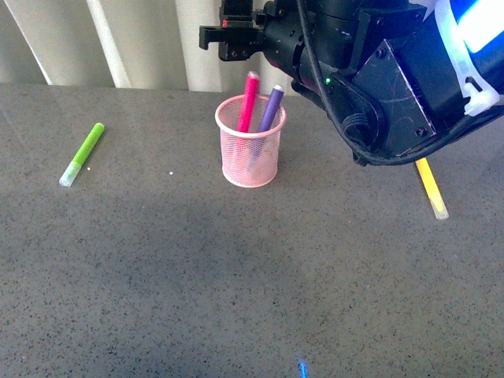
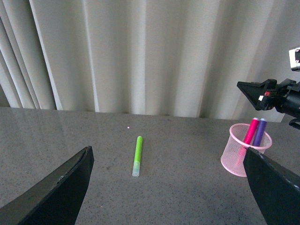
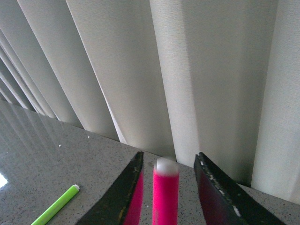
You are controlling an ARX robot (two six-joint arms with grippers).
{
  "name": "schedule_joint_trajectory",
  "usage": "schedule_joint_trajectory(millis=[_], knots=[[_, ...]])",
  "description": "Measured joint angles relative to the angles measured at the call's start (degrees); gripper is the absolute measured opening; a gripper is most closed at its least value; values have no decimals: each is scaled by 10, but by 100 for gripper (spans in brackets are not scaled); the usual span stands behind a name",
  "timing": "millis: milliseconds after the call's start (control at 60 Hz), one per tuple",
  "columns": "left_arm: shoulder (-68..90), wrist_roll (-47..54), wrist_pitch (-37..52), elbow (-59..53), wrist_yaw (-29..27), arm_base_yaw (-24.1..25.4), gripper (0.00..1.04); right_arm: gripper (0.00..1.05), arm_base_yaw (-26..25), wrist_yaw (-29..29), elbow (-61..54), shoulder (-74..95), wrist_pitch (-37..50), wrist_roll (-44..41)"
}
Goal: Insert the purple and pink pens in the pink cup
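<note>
Pink pen (image 1: 249,102): upright in the pink cup (image 1: 250,153), leaning slightly right, solid pink end uppermost, top just below the right gripper (image 1: 223,41). In the right wrist view, barrel end between the two dark fingers (image 3: 123,197), narrow gaps either side, fingers parted, contact not evident.

Purple pen (image 1: 271,109): also in the cup, just right of the pink pen, tilted right, barrel end above the rim.

Pink cup: wire mesh, standing on the grey table (image 1: 236,276) toward the far edge, near the centre.

Right gripper: above the cup, jaws apart around the pink pen's top, arm (image 1: 378,71) entering from the upper right.

Left gripper (image 2: 168,187): jaws wide apart, holding nothing, well left of the cup.

Green marker (image 1: 83,153): flat on the table, far left.

Yellow marker (image 1: 431,189): flat, right, partly under the right arm.

Curtain (image 2: 140,51): pale, behind the table.
</note>
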Motion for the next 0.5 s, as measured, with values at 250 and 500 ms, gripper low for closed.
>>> schedule_joint_trajectory(millis=[250,500], knots=[[0,0,0,0,0,0,98,100,-9,-3,-13,-9,4,9],[0,0,0,0,0,0,98,98,-73,-10,-120,-187,37,-2]])
